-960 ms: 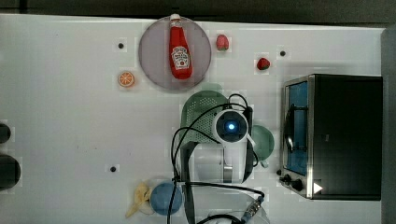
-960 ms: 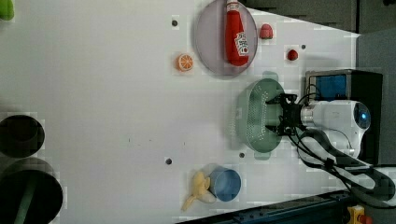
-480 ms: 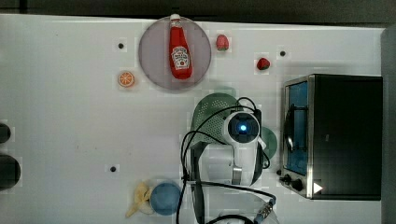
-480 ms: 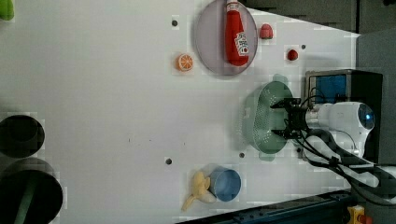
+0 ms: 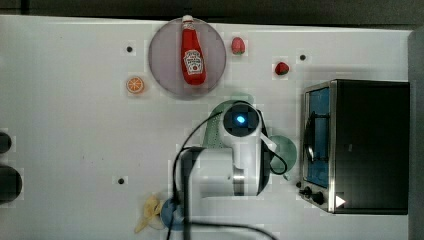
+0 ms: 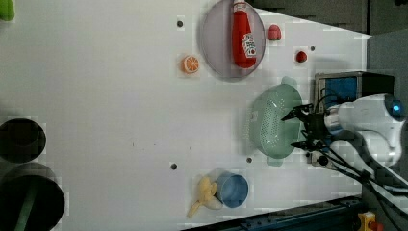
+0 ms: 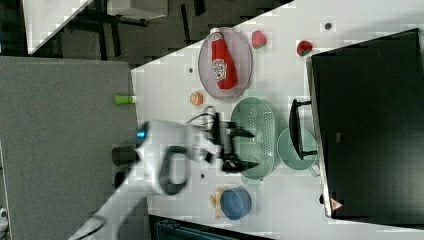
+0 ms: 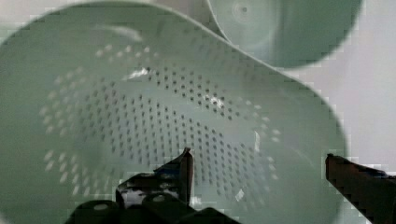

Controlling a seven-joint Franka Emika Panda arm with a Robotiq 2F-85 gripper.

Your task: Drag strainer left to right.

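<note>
Likely light, stiff, slick plastic, this strainer [image 6: 272, 121] beside the mint cup [image 7: 295, 148] near the oven [image 5: 367, 145], best hooked at the rim wall, with gripper [image 6: 297, 130] spread wide, empty, raised above the strainer

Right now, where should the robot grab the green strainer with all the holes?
Probably the rim. The strainer sits open side up, so its thin wall suits a pinch from above, one finger inside and one outside. In the wrist view the open gripper is above the strainer. The side beside the cup is cramped, so the freer long side looks easier.
</note>
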